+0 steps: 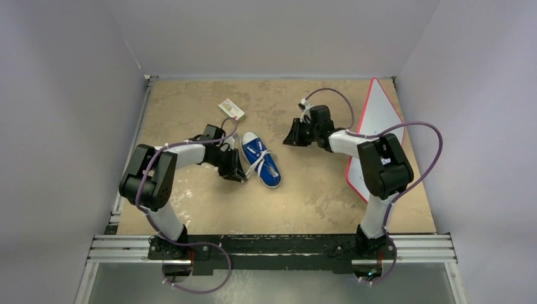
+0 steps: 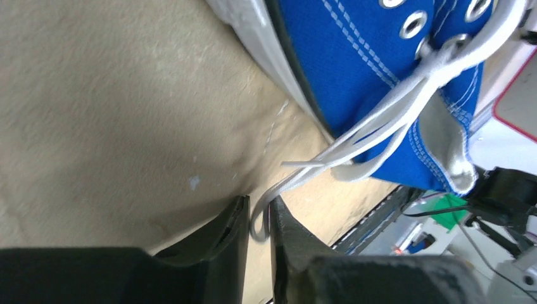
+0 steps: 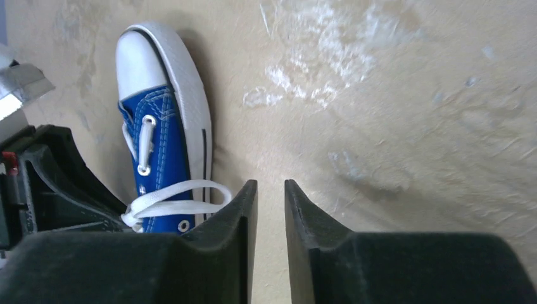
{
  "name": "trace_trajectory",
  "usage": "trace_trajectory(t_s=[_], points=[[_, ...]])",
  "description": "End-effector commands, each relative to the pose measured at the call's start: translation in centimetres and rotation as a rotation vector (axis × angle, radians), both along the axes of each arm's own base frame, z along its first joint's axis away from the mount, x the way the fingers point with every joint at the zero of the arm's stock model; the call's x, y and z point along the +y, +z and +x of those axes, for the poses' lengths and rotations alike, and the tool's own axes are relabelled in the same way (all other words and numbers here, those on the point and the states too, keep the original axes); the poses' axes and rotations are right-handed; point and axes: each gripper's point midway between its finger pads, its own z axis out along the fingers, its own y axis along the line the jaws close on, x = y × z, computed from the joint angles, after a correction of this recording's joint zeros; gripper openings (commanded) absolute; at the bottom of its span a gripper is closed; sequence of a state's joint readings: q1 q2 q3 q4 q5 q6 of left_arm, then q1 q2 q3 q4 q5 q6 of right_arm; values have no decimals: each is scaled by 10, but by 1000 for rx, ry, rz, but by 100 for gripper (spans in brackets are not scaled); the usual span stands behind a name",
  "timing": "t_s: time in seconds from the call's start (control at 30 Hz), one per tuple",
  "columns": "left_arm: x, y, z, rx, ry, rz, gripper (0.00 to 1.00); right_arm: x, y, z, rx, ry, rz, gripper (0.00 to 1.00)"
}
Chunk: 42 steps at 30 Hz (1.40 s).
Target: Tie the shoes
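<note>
Risk first, at the left side: left gripper (image 2: 259, 202) sits low over the table (image 2: 114, 114), just beside the sneaker's left flank, with its jaws parted by a narrow slot. The white lace loop (image 2: 254, 221) runs through that slot and looks thinner than the gap, so it reads as loose rather than pinched. Judgement: a pull from here may let the lace loop slide out, and a re-close that misses it leaves nothing to tie with. A drag on the lace could also skid or twist the light sneaker, since nothing pins it down.

Sneaker (image 1: 261, 159) lies sole down, left of table centre, between the two grippers. Its long axis runs diagonally: toe cap (image 1: 251, 139) points away from the arm bases and slightly left, heel (image 1: 273, 182) toward the near right. Whether a knot is formed cannot be told.

Right gripper (image 3: 271, 187) hovers apart from the sneaker, right of the toe end, jaws slightly parted with nothing between them.
</note>
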<state>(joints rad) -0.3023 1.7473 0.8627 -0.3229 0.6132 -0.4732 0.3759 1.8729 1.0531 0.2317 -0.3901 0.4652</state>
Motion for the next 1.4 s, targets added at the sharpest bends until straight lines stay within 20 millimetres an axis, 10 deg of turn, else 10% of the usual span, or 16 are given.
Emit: trace_trajectory(t_s=[0.0,0.27,0.33,0.53,0.67,0.9,1.37], points=[[35,-2,1,-53,12,191,24,-5,51,30,-132,23,22,36],[42,39,18,-220,35,216,53,-8,101,-2,-195,221,-36,72],[41,49,23,-261,50,207,55,-14,117,-7,-235,240,-71,98],[7,80,47,-346,67,3,44,-20,159,-28,-330,272,-51,99],[-13,82,55,-335,48,-88,48,-30,152,-27,-216,159,-64,99],[-24,70,64,-303,-2,-114,47,-2,152,-68,-115,464,80,99],[-35,54,56,-262,-53,-104,19,-11,169,-54,-207,372,21,99]])
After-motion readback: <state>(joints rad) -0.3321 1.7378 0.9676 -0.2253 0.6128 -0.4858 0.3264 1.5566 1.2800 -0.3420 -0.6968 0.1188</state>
